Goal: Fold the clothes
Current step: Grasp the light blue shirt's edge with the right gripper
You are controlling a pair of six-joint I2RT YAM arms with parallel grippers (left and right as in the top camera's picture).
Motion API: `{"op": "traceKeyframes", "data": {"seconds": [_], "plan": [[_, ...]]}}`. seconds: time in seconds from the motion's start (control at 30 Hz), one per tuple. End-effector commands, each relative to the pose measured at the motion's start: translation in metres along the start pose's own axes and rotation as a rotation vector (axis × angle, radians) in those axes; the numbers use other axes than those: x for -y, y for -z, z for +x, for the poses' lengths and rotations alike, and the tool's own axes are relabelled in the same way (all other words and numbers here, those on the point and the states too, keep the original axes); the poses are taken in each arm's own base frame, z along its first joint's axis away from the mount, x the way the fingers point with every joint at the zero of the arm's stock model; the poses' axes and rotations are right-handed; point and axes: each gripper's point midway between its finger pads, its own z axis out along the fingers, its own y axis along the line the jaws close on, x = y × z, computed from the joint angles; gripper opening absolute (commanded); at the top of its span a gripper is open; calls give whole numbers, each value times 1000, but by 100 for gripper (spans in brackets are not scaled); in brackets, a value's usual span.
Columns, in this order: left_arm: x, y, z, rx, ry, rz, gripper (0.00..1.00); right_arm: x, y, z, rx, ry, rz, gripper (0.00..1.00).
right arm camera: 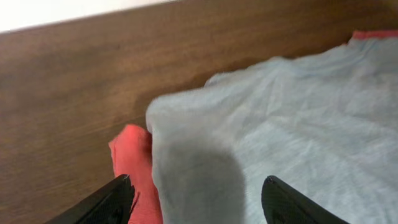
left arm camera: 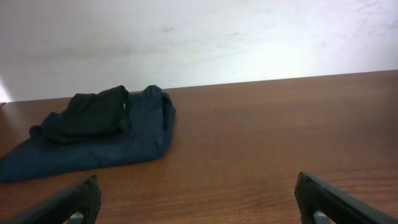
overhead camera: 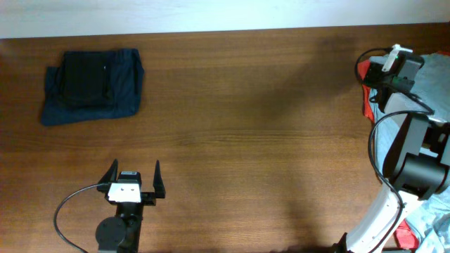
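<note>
Hovering over the heap at the right end of the counter [overhead camera: 267,140], my right hand [right arm camera: 199,205] has its jaws apart and clamped on nothing, with the pale grey-blue T-shirt [right arm camera: 292,118] directly below them. My worry is the red-orange T-shirt [right arm camera: 130,162] poking out from under its edge. If I pinch too deep I could catch both layers and drag the red one along. The grey-blue cloth also lies bunched, so I may grab a fold rather than a hem and spread it crooked. My left hand [overhead camera: 133,176] waits with its jaws wide apart and empty, near the front edge and well apart from the folded dark navy pile [overhead camera: 91,84] at the far left. By my count there is one grey-blue shirt, one red-orange shirt, and what looks like two dark pieces stacked. I cannot tell whether the heap hides more.
</note>
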Motion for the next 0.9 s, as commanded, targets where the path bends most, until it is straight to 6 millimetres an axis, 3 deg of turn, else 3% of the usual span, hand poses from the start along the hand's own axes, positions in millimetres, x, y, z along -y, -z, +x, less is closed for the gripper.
{"op": "traceKeyframes", "data": {"seconds": [0.0, 0.17, 0.7, 0.87], "plan": [[1, 0, 1, 1, -16, 1, 99, -1, -6, 1, 3, 1, -8, 69], [1, 0, 1, 1, -16, 1, 99, -1, -12, 9, -7, 1, -8, 68], [1, 0, 1, 1, -16, 1, 99, -8, -16, 11, -1, 8, -17, 68], [1, 0, 1, 1, -16, 1, 99, -10, -19, 19, -23, 9, -18, 64]]}}
